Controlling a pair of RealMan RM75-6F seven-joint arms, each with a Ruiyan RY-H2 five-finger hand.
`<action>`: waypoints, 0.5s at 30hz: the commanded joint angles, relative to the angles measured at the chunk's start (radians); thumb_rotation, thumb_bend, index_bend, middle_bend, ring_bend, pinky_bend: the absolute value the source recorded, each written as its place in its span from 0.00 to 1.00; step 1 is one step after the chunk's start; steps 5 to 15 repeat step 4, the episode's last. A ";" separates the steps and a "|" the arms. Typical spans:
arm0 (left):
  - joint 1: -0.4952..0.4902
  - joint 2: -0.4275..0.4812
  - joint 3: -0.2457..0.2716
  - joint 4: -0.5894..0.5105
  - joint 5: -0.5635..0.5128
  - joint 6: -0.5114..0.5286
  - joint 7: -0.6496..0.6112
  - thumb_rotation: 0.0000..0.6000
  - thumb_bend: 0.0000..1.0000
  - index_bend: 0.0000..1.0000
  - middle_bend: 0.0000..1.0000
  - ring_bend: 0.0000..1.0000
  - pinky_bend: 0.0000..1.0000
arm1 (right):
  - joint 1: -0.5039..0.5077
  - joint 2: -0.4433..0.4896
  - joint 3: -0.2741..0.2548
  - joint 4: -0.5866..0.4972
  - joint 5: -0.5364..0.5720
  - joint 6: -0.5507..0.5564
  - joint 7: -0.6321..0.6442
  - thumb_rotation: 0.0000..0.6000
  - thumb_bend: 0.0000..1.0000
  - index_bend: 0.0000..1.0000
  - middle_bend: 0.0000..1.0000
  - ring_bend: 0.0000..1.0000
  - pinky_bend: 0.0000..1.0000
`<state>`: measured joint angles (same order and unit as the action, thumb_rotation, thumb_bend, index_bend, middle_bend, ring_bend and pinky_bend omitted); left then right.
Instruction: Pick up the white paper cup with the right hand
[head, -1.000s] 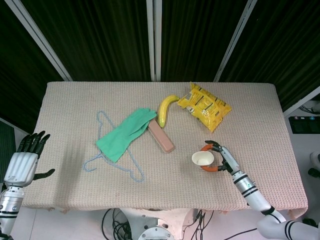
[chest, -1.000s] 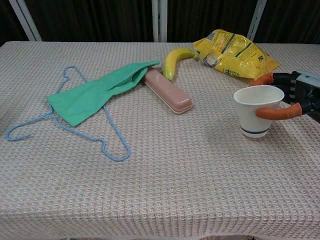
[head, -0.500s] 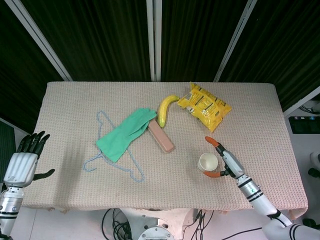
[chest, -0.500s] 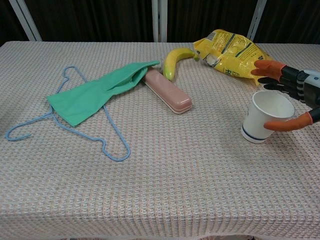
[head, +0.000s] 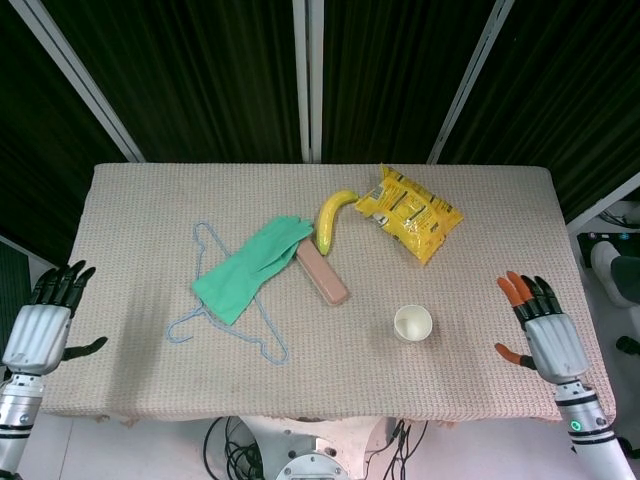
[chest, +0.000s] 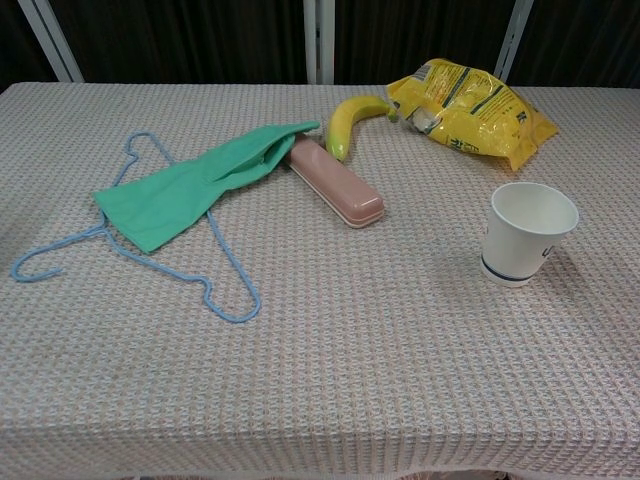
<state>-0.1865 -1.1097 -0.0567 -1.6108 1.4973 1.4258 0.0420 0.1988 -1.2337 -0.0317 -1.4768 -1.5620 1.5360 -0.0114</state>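
Note:
The white paper cup (head: 413, 323) (chest: 527, 233) stands upright on the table, right of centre, with a dark band near its base. My right hand (head: 541, 333) hovers over the table's right edge, well to the right of the cup, fingers spread and empty; the chest view does not show it. My left hand (head: 45, 320) hangs off the table's left side, fingers apart, holding nothing.
A green rubber glove (head: 249, 269) lies over a blue wire hanger (head: 212, 310) at centre left. A pink case (head: 322, 274), a banana (head: 331, 217) and a yellow snack bag (head: 410, 212) lie behind the cup. The table (head: 150, 200) has a woven beige cover.
My right hand let go of the cup and drew back to the right, near the table's edge. The cup was set down slightly further right and now stands free.

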 joint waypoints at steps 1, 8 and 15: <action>-0.001 0.000 -0.001 -0.001 0.002 0.000 0.000 1.00 0.06 0.02 0.00 0.00 0.00 | -0.143 0.140 0.045 -0.215 0.190 0.104 -0.269 1.00 0.00 0.00 0.00 0.00 0.00; -0.004 -0.002 0.000 0.000 -0.001 -0.008 0.006 1.00 0.06 0.02 0.00 0.00 0.00 | -0.149 0.140 0.054 -0.211 0.213 0.085 -0.272 1.00 0.00 0.00 0.00 0.00 0.00; -0.004 -0.002 0.000 0.000 -0.001 -0.008 0.006 1.00 0.06 0.02 0.00 0.00 0.00 | -0.149 0.140 0.054 -0.211 0.213 0.085 -0.272 1.00 0.00 0.00 0.00 0.00 0.00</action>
